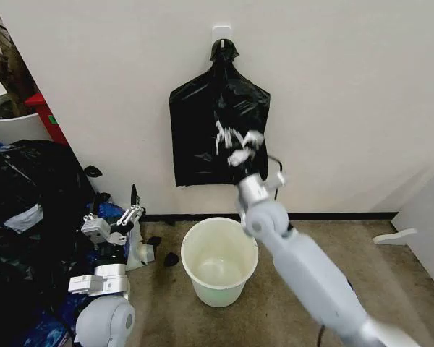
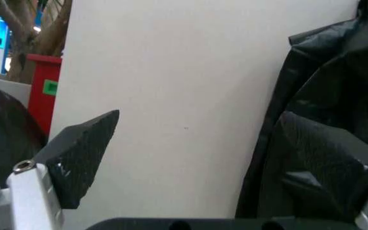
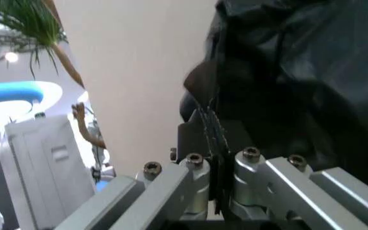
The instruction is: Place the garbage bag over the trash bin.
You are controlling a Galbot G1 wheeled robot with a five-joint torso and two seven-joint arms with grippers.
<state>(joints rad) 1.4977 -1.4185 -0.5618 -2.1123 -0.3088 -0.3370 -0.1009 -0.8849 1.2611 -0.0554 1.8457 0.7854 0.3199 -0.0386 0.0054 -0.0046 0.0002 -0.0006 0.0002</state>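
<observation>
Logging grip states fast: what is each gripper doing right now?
Left gripper: open, holding nothing, low beside the trash bin.
Right gripper: shut on black plastic of the hanging bags.

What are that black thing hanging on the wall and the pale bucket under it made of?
The garbage bag looks like thin glossy plastic film: it crinkles and catches light. The trash bin seems smooth, rigid cream-white plastic with a rolled rim.
</observation>
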